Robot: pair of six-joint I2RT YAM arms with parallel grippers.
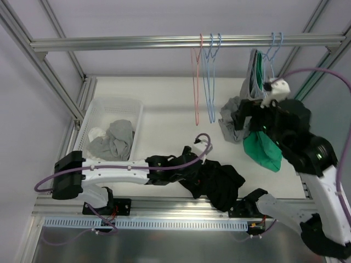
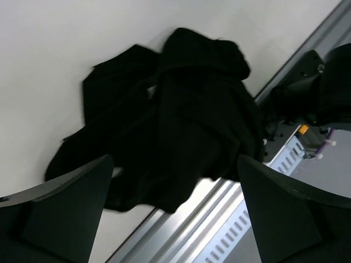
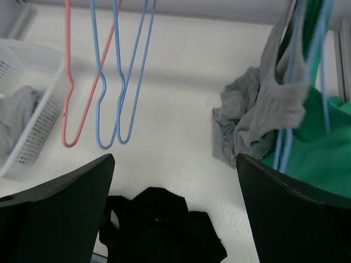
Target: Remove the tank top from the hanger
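1. Two open grippers, no grasp yet: the step in hand looks like the approach to the garment. The right gripper (image 3: pixel 174 164) is raised beside the loaded hanger, jaws wide apart with nothing between them. The left gripper (image 2: pixel 175 164) sits low at the near edge of the worktop (image 1: pixel 164 109), jaws also wide apart, over a black garment (image 2: pixel 175 120) it does not hold.
2. The tank top (image 3: pixel 279 104), grey, hangs from a blue hanger (image 3: pixel 281 150) on the rail (image 1: pixel 164 41), above the far right corner of the worktop.
3. A green garment (image 3: pixel 321 153) hangs just beside it, touching it, on the side toward the right edge.
4. Its long axis runs vertically: straps up at the hanger, body pointing down at the worktop. The lower cloth meets a grey heap (image 3: pixel 233 123) on the surface. I cannot tell whether that heap is its hem or a separate piece.
5. The next move, as I judge it, calls for the left jaws to close on the black garment, while the right gripper moves away to the right and leaves the grey one hanging.
6. The risks are brushing the green cloth or the wire, and swinging the hanger toward the empty hangers (image 3: pixel 101 143) further along the rail.
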